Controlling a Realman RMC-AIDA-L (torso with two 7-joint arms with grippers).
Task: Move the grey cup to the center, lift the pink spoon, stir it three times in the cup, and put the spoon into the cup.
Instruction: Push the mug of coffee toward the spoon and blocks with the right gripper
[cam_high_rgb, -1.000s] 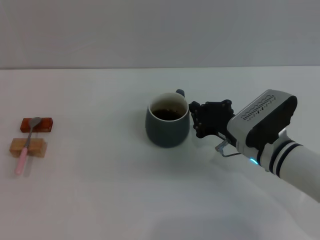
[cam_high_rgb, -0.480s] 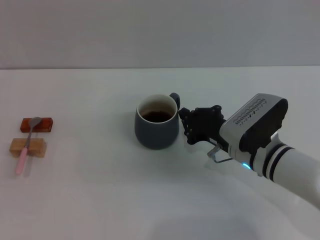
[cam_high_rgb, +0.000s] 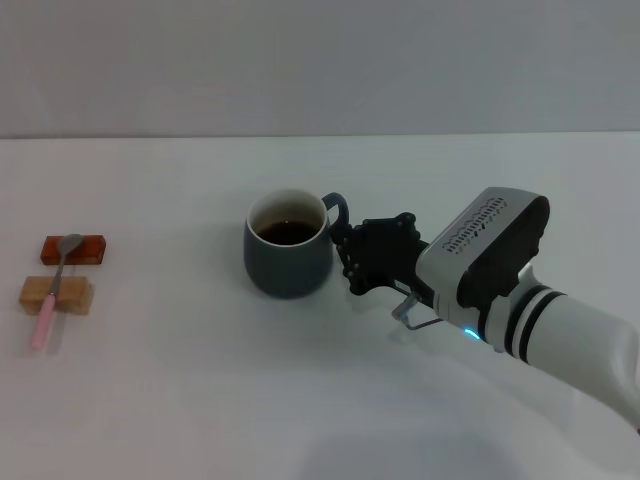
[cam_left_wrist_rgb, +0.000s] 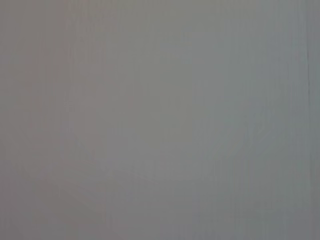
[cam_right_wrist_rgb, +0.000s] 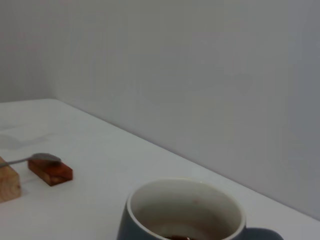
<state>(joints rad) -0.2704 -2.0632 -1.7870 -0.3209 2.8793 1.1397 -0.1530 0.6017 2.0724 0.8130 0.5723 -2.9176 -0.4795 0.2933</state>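
The right end effector, arm reaching low across the table, pushes the grey cup with closed fingers (cup upright).

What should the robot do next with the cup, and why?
Probably back away from the grey cup: it now stands on the bare middle of the white table, with the right pincer at its handle. The pink spoon lies untouched on its blocks, far left.

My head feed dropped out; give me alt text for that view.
The right gripper is at the handle of the grey cup, mid-table, dark liquid inside. Far left, the pink spoon rests across two wooden blocks.
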